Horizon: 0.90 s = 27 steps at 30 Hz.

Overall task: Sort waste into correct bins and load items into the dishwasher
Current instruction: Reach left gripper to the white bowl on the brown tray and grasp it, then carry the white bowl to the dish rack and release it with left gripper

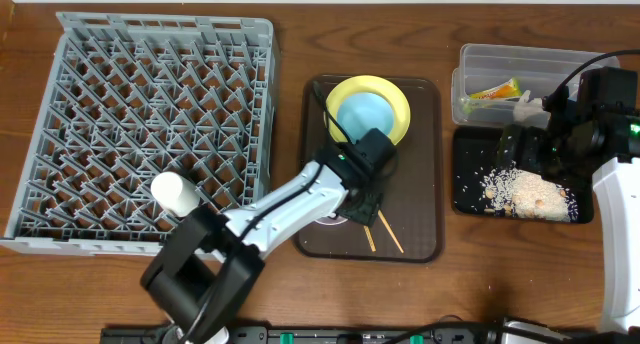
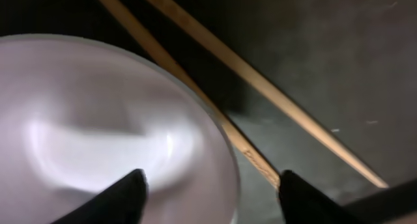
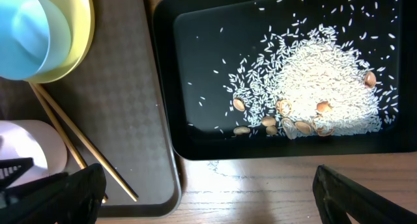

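Your left pincer point(image 2: 212, 185) stood apart astride the pink bowl point(image 2: 98, 120), at its rim: hard, likely slippery, needing a square pinch.

Overhead reads evenly bright to me; left wrist view dim, blurred, soft glare on pale pink bowl point(image 2: 98, 107) above left pincer point(image 2: 210, 182).

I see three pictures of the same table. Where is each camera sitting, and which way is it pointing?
Overhead: fixed above the table, looking straight down on the dish rack, brown tray and clear tub; left arm and right arm show.
Left wrist: on the left arm, looking down close at the pink bowl and chopsticks; its fingers show.
Right wrist: on the right arm, looking down at the black tray of rice; its fingers show.
Both wrist views share the chopsticks and pink bowl.
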### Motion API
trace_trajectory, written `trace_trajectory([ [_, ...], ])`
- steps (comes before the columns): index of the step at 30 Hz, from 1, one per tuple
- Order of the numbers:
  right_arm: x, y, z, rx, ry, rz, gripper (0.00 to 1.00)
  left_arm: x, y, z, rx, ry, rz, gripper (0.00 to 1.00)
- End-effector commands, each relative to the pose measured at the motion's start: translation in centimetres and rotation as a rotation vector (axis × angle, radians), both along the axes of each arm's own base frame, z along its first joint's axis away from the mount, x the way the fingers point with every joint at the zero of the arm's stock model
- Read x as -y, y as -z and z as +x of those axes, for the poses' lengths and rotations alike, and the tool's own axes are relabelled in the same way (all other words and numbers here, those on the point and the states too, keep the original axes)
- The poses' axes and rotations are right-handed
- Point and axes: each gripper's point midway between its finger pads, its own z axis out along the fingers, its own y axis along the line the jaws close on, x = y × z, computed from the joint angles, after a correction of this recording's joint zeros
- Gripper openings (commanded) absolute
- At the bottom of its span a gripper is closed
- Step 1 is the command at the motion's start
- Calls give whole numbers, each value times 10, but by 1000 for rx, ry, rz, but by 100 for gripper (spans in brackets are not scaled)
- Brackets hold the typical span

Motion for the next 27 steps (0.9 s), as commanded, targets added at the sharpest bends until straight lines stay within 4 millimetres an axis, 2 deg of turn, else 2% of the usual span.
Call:
trace_trajectory([
  [1,4,-10,3,28,24,2,99,-7,10,10,56,5,89,59],
  [7,4,-9,2,25,24,3,99,-13,25,10,99,32,198,48],
  [9,4,-9,2,25,24,3,99,-14,28,8,129,54,241,34],
  [14,4,-9,2,25,24,3,99,-12,25,8,172,76,274,10],
  [18,4,-9,2,24,24,3,99,-12,18,8,186,81,277,8],
  [21,4,-9,2,24,24,3,99,-12,1,12,214,75,275,8],
  [22,4,-9,2,24,24,3,99,-13,-19,17,253,65,271,7],
  [27,4,-9,2,24,24,3,99,-15,-75,32,354,51,186,7],
])
